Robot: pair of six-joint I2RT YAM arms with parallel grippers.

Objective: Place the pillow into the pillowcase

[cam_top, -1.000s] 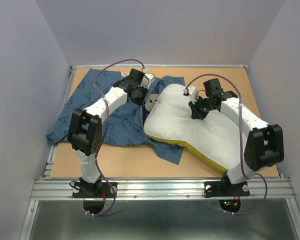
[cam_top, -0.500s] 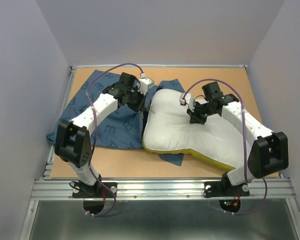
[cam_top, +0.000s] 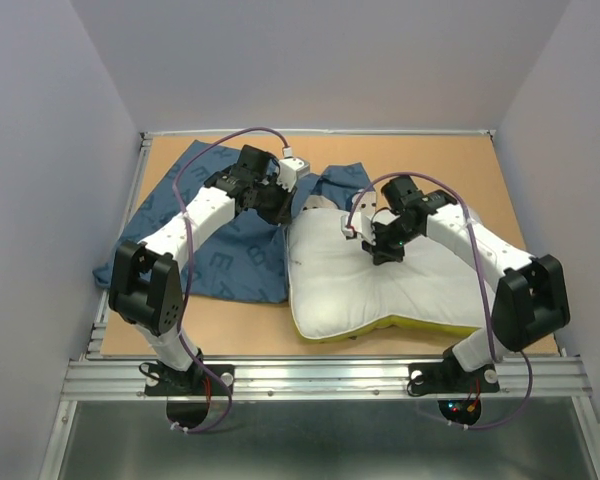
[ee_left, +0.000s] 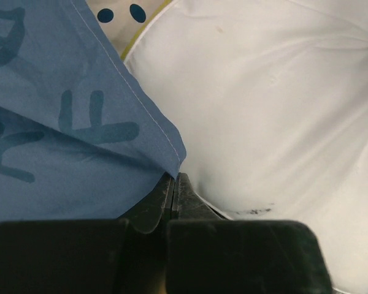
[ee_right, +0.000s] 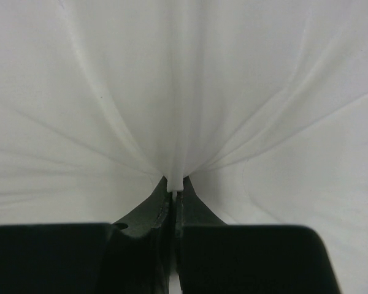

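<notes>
1. A wooden table [cam_top: 430, 165] between pale walls carries everything.
2. The pillowcase [cam_top: 225, 262] lies spread at the left.
3. The pillow [cam_top: 380, 290] lies just beside it, not yet inside.
4. The left gripper [ee_left: 175, 184] is clamped on the pillowcase hem, probably to lift its mouth.
5. The right gripper [ee_right: 173, 188] pinches a tuck of pillow cloth, likely for dragging.

Soft, even light from overhead, no glare really. The white robot arms [cam_top: 195, 215] only drop faint shadows on the tan wooden worktop [cam_top: 460, 160]. Wrist shots: the plump white fabric pillow [ee_right: 184, 86] is bright but its creases show; bottom edges are dark and blurry.
</notes>
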